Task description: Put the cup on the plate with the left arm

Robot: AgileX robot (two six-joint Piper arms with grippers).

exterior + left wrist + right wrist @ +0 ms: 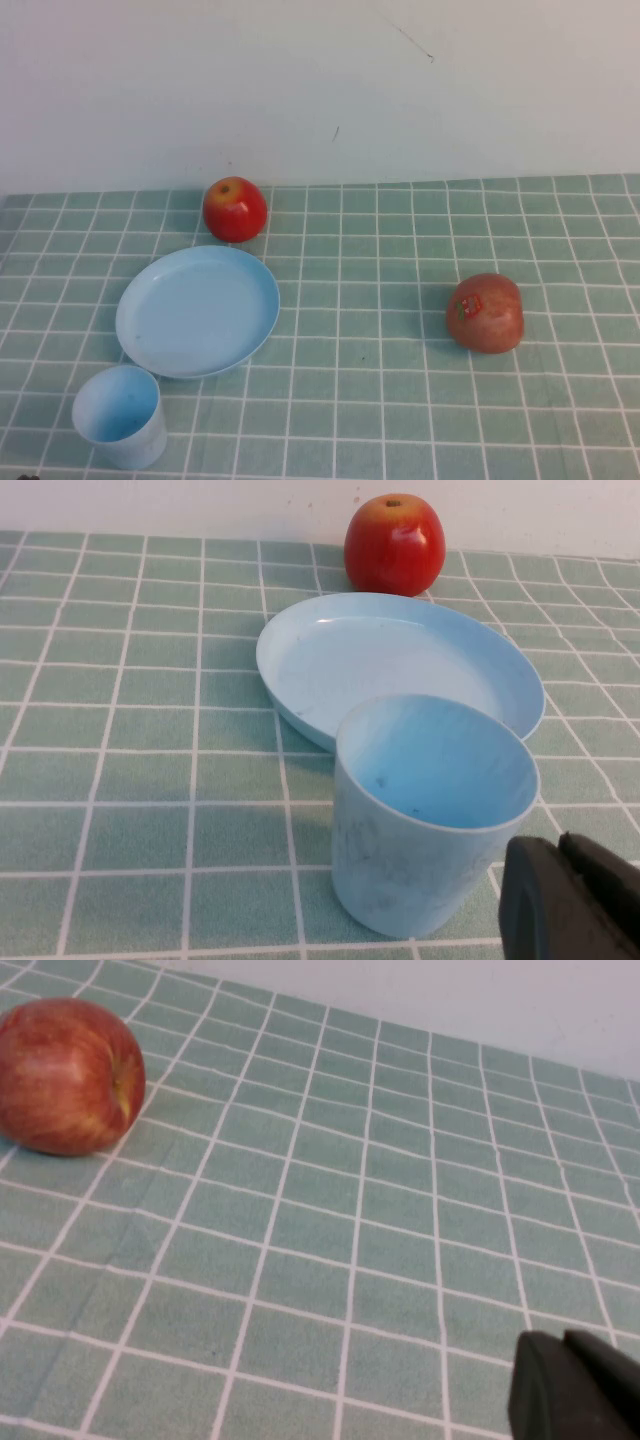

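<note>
The light blue cup (120, 415) stands upright and empty on the green checked cloth at the front left, just in front of the round light blue plate (197, 310). In the left wrist view the cup (432, 810) is close, with the plate (400, 655) right behind it, rims nearly touching. My left gripper (558, 848) is shut and empty, beside the cup and a little nearer than it, not touching it. My right gripper (565, 1340) is shut and empty above bare cloth on the right side. Neither arm shows in the high view.
A red-yellow apple (235, 209) sits just behind the plate near the white wall; it also shows in the left wrist view (394, 544). A darker red apple with a sticker (486, 313) lies at the right, also seen in the right wrist view (65, 1075).
</note>
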